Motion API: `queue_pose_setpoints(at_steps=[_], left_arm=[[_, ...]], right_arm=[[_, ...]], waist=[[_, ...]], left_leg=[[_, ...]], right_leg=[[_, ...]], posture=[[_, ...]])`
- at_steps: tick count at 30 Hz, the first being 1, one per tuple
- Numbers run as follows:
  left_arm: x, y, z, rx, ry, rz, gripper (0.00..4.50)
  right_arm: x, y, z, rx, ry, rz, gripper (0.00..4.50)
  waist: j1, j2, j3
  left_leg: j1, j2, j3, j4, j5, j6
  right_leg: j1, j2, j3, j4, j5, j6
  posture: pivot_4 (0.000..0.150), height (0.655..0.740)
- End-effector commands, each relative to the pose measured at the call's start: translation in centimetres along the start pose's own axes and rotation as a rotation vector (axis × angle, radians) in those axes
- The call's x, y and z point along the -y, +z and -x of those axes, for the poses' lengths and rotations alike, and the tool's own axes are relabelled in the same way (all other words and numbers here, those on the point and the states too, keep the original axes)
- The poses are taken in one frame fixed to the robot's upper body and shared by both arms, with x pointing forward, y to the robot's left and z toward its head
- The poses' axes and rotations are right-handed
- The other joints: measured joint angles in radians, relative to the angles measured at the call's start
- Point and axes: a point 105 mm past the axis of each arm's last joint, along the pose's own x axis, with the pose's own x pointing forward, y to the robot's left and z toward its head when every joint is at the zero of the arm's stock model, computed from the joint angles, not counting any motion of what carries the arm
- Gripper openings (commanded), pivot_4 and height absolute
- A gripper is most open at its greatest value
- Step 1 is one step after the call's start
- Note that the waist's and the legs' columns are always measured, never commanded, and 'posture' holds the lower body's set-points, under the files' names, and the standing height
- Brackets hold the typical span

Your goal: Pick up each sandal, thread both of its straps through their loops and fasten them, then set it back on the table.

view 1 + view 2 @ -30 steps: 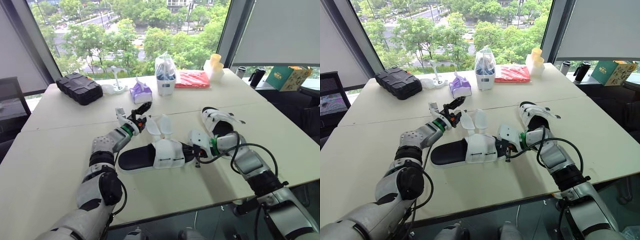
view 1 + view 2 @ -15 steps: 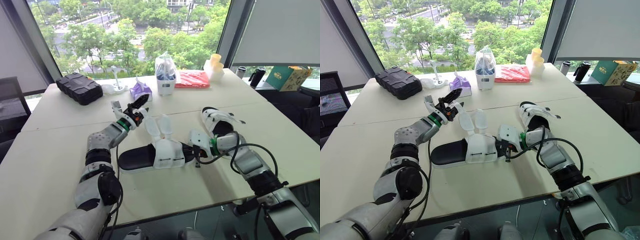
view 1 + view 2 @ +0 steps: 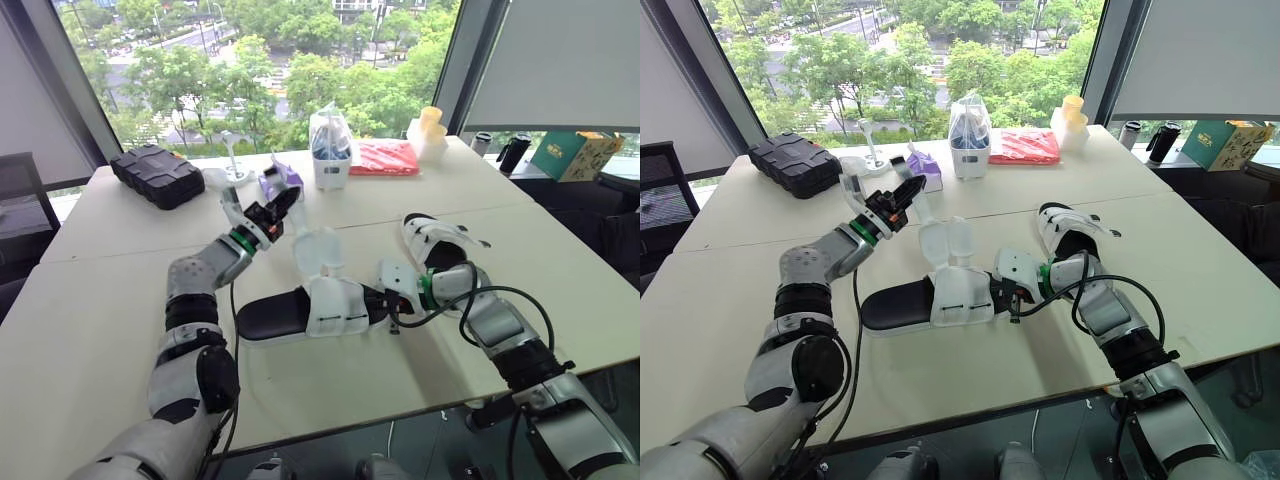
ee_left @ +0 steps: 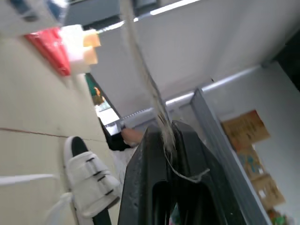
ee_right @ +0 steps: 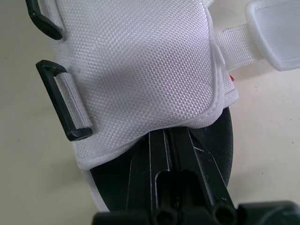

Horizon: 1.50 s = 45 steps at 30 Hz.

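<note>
Daylight scene. Light enters through the far window (image 3: 250, 70), where the trees outside form the brightest area; the blind (image 3: 560, 60) at the far right glows a paler, even grey. The matt table (image 3: 100, 330) is brightly and evenly lit. Shadows are soft and fall toward the near side: a faint one runs along the near edge of the sandal (image 3: 300, 318), a darker one sits under the case (image 3: 158, 178). The raised strap (image 3: 308, 245) lets light through. In the left wrist view a strip of daylight at the blind's edge glares white; in the right wrist view the white mesh is lit evenly.
</note>
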Motion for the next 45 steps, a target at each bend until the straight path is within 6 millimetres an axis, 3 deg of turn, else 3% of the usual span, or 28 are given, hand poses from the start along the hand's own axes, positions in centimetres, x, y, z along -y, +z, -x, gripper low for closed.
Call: queue_pose_setpoints(at_steps=[1, 4, 7, 12, 16, 20, 26, 28, 30, 33, 38, 43, 45], left_arm=[[4.6, -4.0, 0.3, -0.276, -0.182, -0.364, 0.04], [5.9, -8.6, 2.4, -0.559, -0.326, -0.674, 0.04], [5.3, -11.1, 4.5, -0.761, -0.435, -1.003, 0.04], [4.1, -13.4, 6.7, -0.953, -0.695, -1.433, 0.04], [2.9, -14.0, 7.8, -1.023, -0.845, -1.613, 0.04], [1.4, -14.4, 9.1, -1.065, -1.026, -1.779, 1.29], [0.4, -13.1, 10.1, -1.048, -1.126, -1.975, 4.45], [0.4, -12.3, 10.8, -1.035, -1.123, -2.004, 4.45], [1.0, -11.2, 10.1, -0.93, -1.034, -2.023, 4.45], [2.2, -8.4, 8.1, -0.76, -0.668, -1.823, 4.45], [3.9, -6.0, 8.3, -0.655, -0.251, -1.14, 4.45], [4.8, -7.4, 11.7, -0.777, -0.148, -0.705, 4.45], [4.7, -9.0, 13.5, -0.774, -0.065, -0.436, 4.45]], right_arm=[[0.4, 0.4, 0.0, -0.001, -0.006, 0.022, 0.0], [0.5, 0.4, -0.1, -0.001, -0.005, 0.025, 0.0], [0.6, 0.6, -0.2, 0.002, -0.006, 0.028, 0.0], [0.6, 0.5, -0.3, 0.0, -0.003, 0.03, 0.0], [0.5, 0.4, -0.4, 0.0, 0.001, 0.031, 0.0], [0.5, 0.3, -0.5, -0.006, 0.004, 0.032, 0.0], [0.7, 0.1, -0.6, -0.012, -0.001, 0.038, 0.0], [0.6, 0.0, -0.6, -0.014, 0.001, 0.041, 0.0], [0.6, -0.1, -0.7, -0.017, 0.005, 0.044, 0.0], [0.6, -0.1, -0.8, -0.016, 0.006, 0.047, 0.0], [0.6, -0.1, -0.9, -0.021, 0.013, 0.057, 0.0], [0.7, -0.1, -0.9, -0.021, 0.016, 0.06, 0.0], [0.7, 0.0, -0.9, -0.021, 0.019, 0.062, 0.0]], waist=[[-0.003, 0.0, 0.0], [-0.001, 0.0, 0.0], [0.002, 0.001, 0.0], [0.005, 0.002, -0.001], [0.004, 0.002, -0.001], [0.005, 0.002, 0.0], [0.004, 0.002, 0.0], [0.003, 0.002, 0.0], [0.004, 0.002, 0.0], [0.003, 0.002, 0.0], [-0.004, 0.002, 0.0], [-0.006, 0.002, 0.001], [-0.005, 0.002, 0.001]], left_leg=[[0.0, 0.0, 0.0, -0.002, 0.0, 0.0], [0.0, 0.0, 0.001, -0.008, 0.002, -0.004], [0.001, 0.001, 0.001, -0.011, 0.003, -0.005], [0.0, 0.003, 0.002, -0.013, 0.003, -0.005], [0.0, 0.004, 0.002, -0.013, 0.003, -0.005], [0.0, 0.004, 0.002, -0.013, 0.003, -0.004], [0.0, 0.004, 0.002, -0.013, 0.003, -0.004], [0.0, 0.004, 0.002, -0.013, 0.003, -0.003], [0.0, 0.004, 0.002, -0.013, 0.003, -0.003], [0.0, 0.004, 0.001, -0.013, 0.003, -0.003], [0.0, 0.005, 0.0, -0.012, 0.003, -0.002], [0.0, 0.005, -0.001, -0.013, 0.002, -0.002], [0.001, 0.005, -0.001, -0.012, 0.003, -0.002]], right_leg=[[0.0, 0.0, 0.001, -0.001, 0.0, 0.0], [-0.002, 0.0, 0.002, -0.003, 0.0, -0.001], [-0.003, 0.0, 0.002, -0.005, 0.0, -0.003], [-0.002, 0.001, 0.002, -0.013, 0.0, -0.01], [-0.002, 0.0, 0.002, -0.014, 0.0, -0.01], [-0.002, 0.0, 0.002, -0.014, 0.0, -0.01], [-0.002, 0.0, 0.001, -0.014, 0.0, -0.01], [-0.002, 0.0, 0.001, -0.014, 0.0, -0.01], [-0.002, 0.0, 0.001, -0.014, 0.0, -0.01], [-0.002, 0.001, 0.001, -0.013, 0.0, -0.009], [-0.002, 0.004, 0.0, -0.01, 0.0, -0.004], [-0.002, 0.006, 0.0, -0.009, 0.0, -0.004], [-0.002, 0.006, 0.0, -0.009, 0.0, -0.004]], posture=[[0.15, 0.74], [0.15, 0.74], [0.15, 0.74], [0.15, 0.74], [0.15, 0.74], [0.15, 0.74], [0.15, 0.74], [0.15, 0.74], [0.15, 0.74], [0.15, 0.74], [0.15, 0.74], [0.15, 0.74], [0.15, 0.74]])
